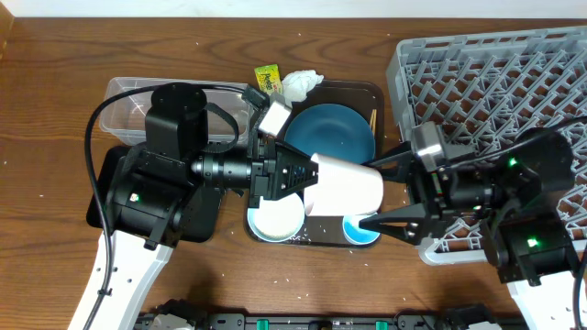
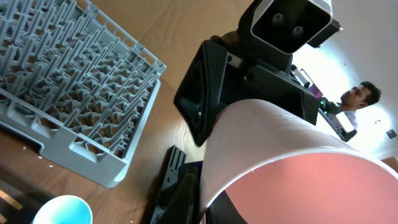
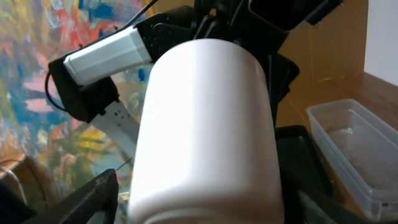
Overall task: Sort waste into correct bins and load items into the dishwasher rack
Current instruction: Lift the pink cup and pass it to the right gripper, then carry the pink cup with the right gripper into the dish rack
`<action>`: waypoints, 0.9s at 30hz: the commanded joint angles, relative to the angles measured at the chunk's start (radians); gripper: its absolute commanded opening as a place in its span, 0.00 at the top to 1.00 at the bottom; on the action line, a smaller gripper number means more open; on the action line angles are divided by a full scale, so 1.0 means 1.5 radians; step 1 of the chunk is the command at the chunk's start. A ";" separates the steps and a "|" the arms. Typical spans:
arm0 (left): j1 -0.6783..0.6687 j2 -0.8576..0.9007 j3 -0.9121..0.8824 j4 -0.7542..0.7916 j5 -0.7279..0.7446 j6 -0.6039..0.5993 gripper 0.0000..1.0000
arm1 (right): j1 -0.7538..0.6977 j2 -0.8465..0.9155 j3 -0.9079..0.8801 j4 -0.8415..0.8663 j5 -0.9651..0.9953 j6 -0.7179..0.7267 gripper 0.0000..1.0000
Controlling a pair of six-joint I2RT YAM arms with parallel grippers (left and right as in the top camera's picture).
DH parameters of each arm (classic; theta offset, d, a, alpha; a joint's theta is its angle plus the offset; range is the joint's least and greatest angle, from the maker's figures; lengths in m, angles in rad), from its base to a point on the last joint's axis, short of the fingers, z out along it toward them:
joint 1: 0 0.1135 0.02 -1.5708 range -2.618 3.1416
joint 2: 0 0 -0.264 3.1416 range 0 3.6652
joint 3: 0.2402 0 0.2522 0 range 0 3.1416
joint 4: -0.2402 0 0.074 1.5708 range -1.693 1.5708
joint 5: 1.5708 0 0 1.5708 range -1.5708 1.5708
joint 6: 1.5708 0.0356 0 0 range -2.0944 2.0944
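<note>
Nearest on the table, a round white bowl and a small light-blue cup stood at the near edge of a brown rectangular serving tray, the bowl to the left and the cup to the right. Above them a pink cup, white on its outside and pink within, lay on its side in the air between the two arms. The left gripper was closed on the rim of its open end, which pointed to the left. The right gripper had its jaws spread wide on both sides of the closed end; in the right wrist view a gap showed beside one finger, and I cannot tell if the other touched. To the left, a shallow black rectangular tray lay mostly under the left arm. Farther on the brown tray sat a large dark-blue round dish, with a pair of wooden chopsticks just beside its right edge. Beyond the dish lay a crumpled white tissue and, just left of it, a yellow-green crinkled wrapper. A clear plastic rectangular tub stood at the far left. The large grey plastic dishwasher rack with upright pegs filled the far right.
</note>
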 commanded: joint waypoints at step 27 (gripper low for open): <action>0.115 -0.047 0.009 -0.183 -0.243 0.070 0.07 | -0.180 -0.025 0.027 -0.436 0.944 -0.016 0.54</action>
